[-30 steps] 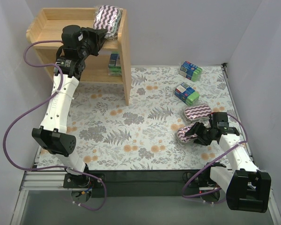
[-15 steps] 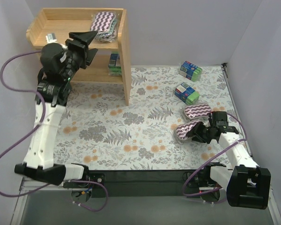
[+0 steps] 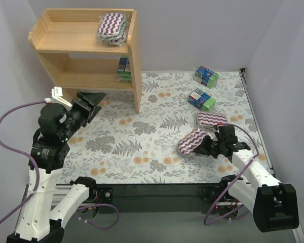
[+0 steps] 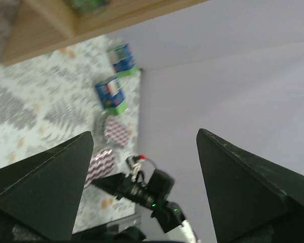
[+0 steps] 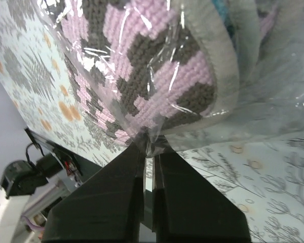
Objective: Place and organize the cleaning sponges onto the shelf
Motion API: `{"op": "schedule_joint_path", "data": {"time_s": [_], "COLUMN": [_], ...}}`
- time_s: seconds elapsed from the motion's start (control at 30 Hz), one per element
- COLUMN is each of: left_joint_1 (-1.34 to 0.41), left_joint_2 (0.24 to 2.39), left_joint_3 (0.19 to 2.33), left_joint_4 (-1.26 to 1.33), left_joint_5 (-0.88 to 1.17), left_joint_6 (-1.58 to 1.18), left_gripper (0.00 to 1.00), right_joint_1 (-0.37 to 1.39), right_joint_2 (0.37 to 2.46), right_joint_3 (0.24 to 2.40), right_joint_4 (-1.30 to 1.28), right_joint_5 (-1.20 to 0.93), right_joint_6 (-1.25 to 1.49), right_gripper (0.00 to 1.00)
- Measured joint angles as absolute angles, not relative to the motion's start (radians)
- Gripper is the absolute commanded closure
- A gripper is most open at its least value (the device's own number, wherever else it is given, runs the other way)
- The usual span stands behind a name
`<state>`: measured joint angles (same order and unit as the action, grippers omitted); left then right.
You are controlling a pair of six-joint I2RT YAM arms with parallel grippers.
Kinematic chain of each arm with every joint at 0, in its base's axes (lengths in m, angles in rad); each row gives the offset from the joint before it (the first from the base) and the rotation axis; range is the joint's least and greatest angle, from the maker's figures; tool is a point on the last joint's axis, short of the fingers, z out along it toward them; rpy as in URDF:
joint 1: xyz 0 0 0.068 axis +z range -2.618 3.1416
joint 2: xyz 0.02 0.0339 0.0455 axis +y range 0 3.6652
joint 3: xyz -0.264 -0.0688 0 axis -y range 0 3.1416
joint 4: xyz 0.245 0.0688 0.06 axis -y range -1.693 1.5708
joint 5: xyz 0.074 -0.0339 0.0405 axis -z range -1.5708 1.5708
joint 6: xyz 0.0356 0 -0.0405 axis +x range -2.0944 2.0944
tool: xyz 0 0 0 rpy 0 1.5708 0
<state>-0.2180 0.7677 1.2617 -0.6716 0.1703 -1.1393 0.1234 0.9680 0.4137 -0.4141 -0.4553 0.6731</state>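
The wooden shelf [image 3: 135, 61] stands at the far left. One purple zigzag sponge [image 3: 113, 24] lies on its top tier and a blue-green pack [image 3: 123, 69] sits on its lower tier. My left gripper [image 3: 91, 98] hangs open and empty in front of the shelf, well above the mat. My right gripper [image 3: 206, 147] is shut on the clear wrap of a purple zigzag sponge [image 3: 191, 142], tilted just above the mat. The right wrist view shows the jaws [image 5: 151, 152] pinching the wrap below the sponge [image 5: 157, 66]. Another purple sponge [image 3: 212, 119] lies flat beside it.
Two blue-green packs [image 3: 206, 76] [image 3: 201, 99] rest on the floral mat [image 3: 152, 136] at the far right. Grey walls close in the mat on the left, back and right. In the left wrist view the packs [image 4: 111, 94], purple sponges [image 4: 116, 132] and right arm [image 4: 147, 190] show between the spread fingers.
My left arm has drawn back from the shelf top toward the near left, jaws opened, leaving the purple sponge there. My right gripper has shut on a sponge's wrap and carried it left.
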Motion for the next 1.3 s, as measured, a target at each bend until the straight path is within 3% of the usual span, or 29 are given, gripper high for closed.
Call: {"op": "schedule_joint_path", "data": {"time_s": [0.13, 0.3, 0.67, 0.9, 1.3], "left_joint_1": [-0.218, -0.218, -0.242, -0.326, -0.459], "left_joint_2": [0.736, 0.768, 0.841, 0.921, 1.036], "left_joint_3": [1.103, 1.05, 0.794, 0.694, 0.616], "left_joint_4": [-0.75, -0.782, -0.738, -0.654, -0.555], "left_joint_5": [0.203, 0.26, 0.304, 0.298, 0.205], "left_joint_6": [-1.104, -1.045, -1.008, -1.037, -1.073], "left_gripper": [0.23, 0.23, 0.22, 0.22, 0.22], "right_joint_1": [0.305, 0.517, 0.733, 0.795, 0.825], "right_joint_2": [0.999, 1.168, 1.586, 1.741, 1.684], "right_joint_3": [0.409, 0.486, 0.817, 0.902, 0.894], "right_joint_4": [-0.326, -0.228, -0.012, 0.102, 0.202], "right_joint_5": [-0.433, -0.399, -0.361, -0.398, -0.484], "right_joint_6": [0.782, 0.907, 1.158, 1.296, 1.311], "right_gripper": [0.99, 0.99, 0.99, 0.67, 0.51]}}
